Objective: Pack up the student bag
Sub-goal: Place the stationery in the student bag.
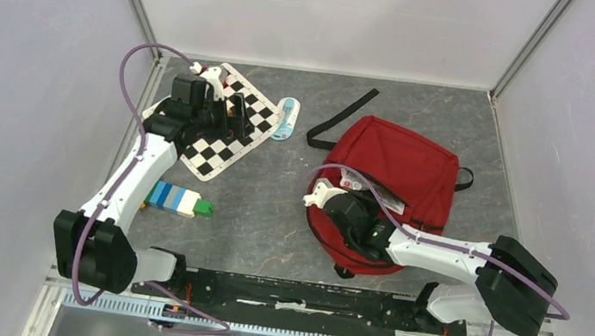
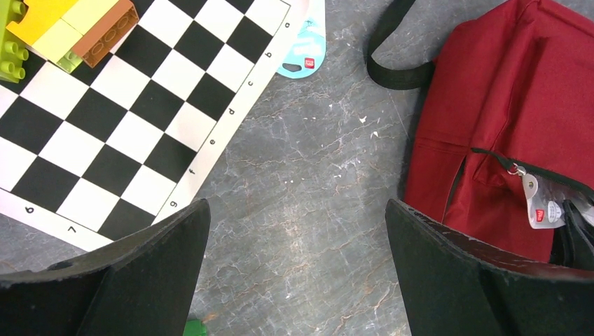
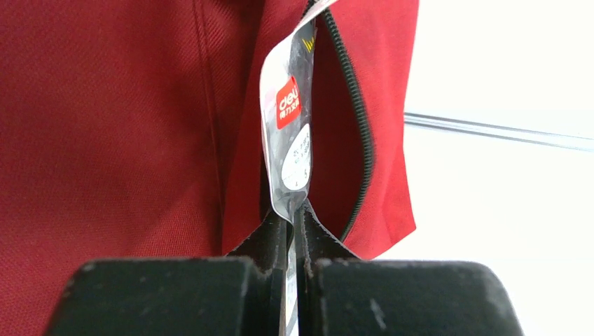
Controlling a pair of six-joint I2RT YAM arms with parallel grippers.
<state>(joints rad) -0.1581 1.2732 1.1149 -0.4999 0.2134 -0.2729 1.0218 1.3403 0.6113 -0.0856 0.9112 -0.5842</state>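
While the right gripper (image 3: 293, 218) pinches one clear packet (image 3: 288, 140) at the zipper opening of the one student bag (image 1: 403, 160), lying on the table's (image 1: 270, 217) right half, the left gripper (image 2: 295, 206) hangs spread wide beside one chessboard mat (image 1: 250, 118); one row of blocks (image 1: 177, 199) lies nearby.

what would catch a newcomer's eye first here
The dark-red backpack lying right of centre on the grey table, with the right gripper shut on a clear packet with a red label at its zipper opening. Next the black-and-white chessboard mat at far left, the open left gripper over its edge.
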